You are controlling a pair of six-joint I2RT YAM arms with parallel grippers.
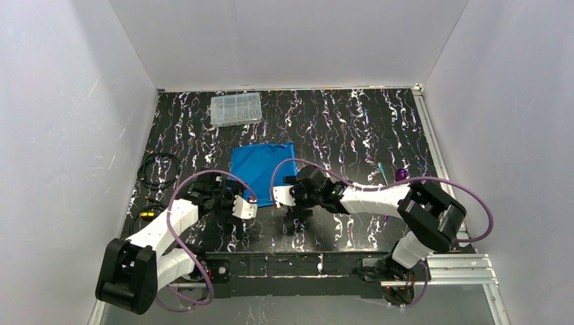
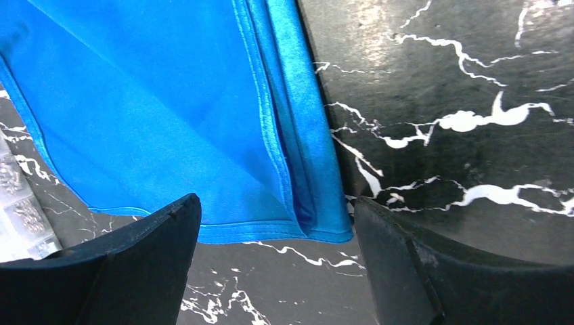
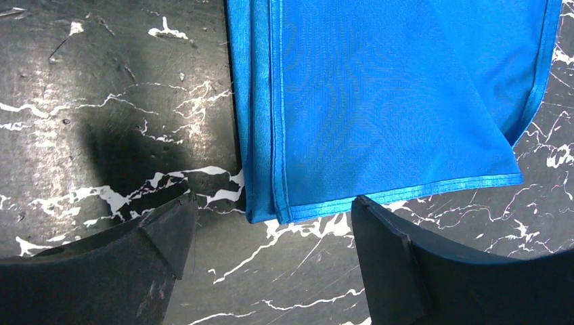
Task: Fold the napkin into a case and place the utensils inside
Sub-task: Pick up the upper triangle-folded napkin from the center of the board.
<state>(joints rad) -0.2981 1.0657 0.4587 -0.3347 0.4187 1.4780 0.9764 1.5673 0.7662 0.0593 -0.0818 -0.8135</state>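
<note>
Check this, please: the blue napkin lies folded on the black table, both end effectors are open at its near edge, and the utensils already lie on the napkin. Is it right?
Not quite. The utensils lie on the table right of the napkin, apart from it, as the top external view shows. The rest holds: left end effector and right end effector are open.

Top view: even, diffuse overhead light on pale walls [image 1: 68, 135] and the glossy black counter [image 1: 352, 128], which is sharp throughout with only soft shadows. Left wrist view: a glare patch on the counter near the upper edge and sheen along the napkin [image 2: 169, 115] hem, while the near claw fingers [image 2: 135, 271] are dark and slightly soft. Right wrist view: a diffuse dark shadow lies on the counter left of the crisply focused napkin.
</note>
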